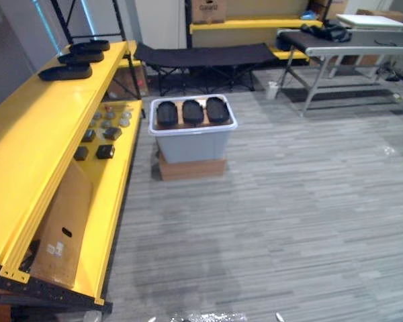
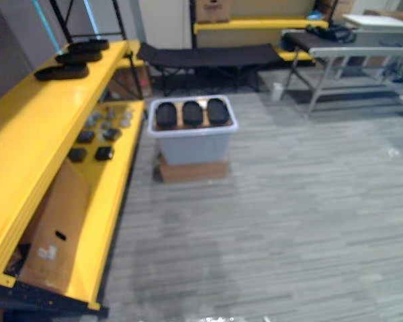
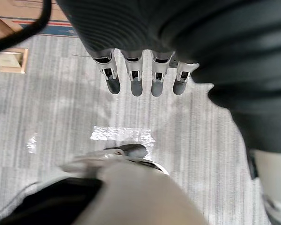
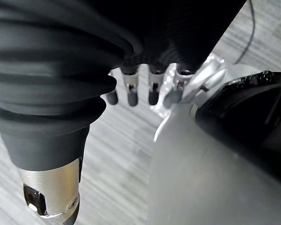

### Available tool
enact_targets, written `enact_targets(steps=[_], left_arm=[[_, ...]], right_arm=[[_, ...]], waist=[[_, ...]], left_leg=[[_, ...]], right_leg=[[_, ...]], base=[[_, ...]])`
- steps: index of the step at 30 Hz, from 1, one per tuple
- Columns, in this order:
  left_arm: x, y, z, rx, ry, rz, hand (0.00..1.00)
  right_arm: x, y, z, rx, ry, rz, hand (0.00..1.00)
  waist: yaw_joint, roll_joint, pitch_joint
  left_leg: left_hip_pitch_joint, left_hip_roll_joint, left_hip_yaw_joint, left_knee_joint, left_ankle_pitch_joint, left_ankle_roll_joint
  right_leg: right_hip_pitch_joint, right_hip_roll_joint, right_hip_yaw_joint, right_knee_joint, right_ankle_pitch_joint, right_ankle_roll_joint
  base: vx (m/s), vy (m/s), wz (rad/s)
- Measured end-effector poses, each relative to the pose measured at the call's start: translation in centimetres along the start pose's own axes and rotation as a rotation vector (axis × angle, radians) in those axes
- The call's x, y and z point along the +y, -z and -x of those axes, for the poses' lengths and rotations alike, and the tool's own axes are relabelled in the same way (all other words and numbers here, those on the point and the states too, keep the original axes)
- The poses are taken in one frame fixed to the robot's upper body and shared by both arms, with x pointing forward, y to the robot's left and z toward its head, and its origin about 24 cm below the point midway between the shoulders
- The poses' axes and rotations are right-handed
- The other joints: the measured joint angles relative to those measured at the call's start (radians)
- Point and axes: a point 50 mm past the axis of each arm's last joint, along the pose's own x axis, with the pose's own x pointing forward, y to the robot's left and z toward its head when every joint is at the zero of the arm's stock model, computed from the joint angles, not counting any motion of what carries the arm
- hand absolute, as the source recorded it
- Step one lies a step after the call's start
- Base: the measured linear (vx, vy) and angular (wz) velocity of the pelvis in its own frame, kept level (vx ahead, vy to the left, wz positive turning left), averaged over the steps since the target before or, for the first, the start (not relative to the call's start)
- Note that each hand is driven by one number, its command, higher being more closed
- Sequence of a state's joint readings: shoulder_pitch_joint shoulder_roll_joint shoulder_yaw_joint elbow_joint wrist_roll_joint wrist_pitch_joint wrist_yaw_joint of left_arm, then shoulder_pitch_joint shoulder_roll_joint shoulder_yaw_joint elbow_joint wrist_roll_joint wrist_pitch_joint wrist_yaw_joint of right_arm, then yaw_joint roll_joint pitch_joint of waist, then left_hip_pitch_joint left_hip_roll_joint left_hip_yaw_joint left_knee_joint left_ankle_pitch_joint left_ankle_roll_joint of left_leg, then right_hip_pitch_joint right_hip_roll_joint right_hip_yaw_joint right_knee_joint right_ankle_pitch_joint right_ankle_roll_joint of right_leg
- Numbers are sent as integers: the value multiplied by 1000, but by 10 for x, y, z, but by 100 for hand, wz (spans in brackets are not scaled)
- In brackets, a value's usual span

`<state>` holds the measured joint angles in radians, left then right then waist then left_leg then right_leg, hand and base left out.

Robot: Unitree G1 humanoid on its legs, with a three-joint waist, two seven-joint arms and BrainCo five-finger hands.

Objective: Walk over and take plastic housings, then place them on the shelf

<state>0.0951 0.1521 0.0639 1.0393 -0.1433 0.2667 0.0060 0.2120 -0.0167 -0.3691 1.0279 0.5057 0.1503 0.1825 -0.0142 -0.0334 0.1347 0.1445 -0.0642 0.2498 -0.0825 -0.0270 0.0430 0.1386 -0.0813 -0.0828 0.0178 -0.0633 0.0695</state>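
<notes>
Three black plastic housings (image 1: 193, 111) lie side by side in a pale grey bin (image 1: 191, 146) that stands on a low brown block on the floor ahead. On the left runs a yellow shelf (image 1: 40, 141); three more black housings (image 1: 65, 72) rest on its top level near the far end. My left hand (image 3: 136, 79) hangs over the grey floor with straight fingers and holds nothing. My right hand (image 4: 131, 91) hangs the same way, fingers straight and empty. Both hands are far from the bin.
Small dark and grey parts (image 1: 104, 134) sit on the shelf's lower level, above a leaning cardboard sheet (image 1: 64, 228). Behind the bin stands a black cot (image 1: 201, 55); a grey table (image 1: 349, 43) is at the back right. Open floor lies between me and the bin.
</notes>
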Motion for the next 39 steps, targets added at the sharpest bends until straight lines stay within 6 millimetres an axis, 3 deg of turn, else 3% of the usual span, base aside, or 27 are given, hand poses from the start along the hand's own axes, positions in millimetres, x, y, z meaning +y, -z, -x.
enact_targets(steps=[17, 27, 39], left_arm=[[-3, -4, -1, 7, 15, 107, 0], [-2, -3, -1, 11, 12, 105, 0], [0, -2, -1, 13, -2, 69, 0]], right_arm=[[4, -6, -1, -9, -2, 38, 0], [5, -7, -2, 10, 8, 94, 0], [10, -10, -3, 19, 9, 151, 0]], waist=[[-27, 1, 21], [-29, 1, 8], [-35, -4, 8]], left_leg=[[23, 1, 12, -9, 5, -9], [13, -10, 24, -8, -8, 13], [30, -11, 28, -8, -6, 0]], right_leg=[[21, -6, -25, -9, -7, 10], [29, -12, -37, -47, 26, 18], [42, -14, -55, -43, 24, 16]], base=[[-49, -4, -1], [54, 19, -2], [29, -4, 1]])
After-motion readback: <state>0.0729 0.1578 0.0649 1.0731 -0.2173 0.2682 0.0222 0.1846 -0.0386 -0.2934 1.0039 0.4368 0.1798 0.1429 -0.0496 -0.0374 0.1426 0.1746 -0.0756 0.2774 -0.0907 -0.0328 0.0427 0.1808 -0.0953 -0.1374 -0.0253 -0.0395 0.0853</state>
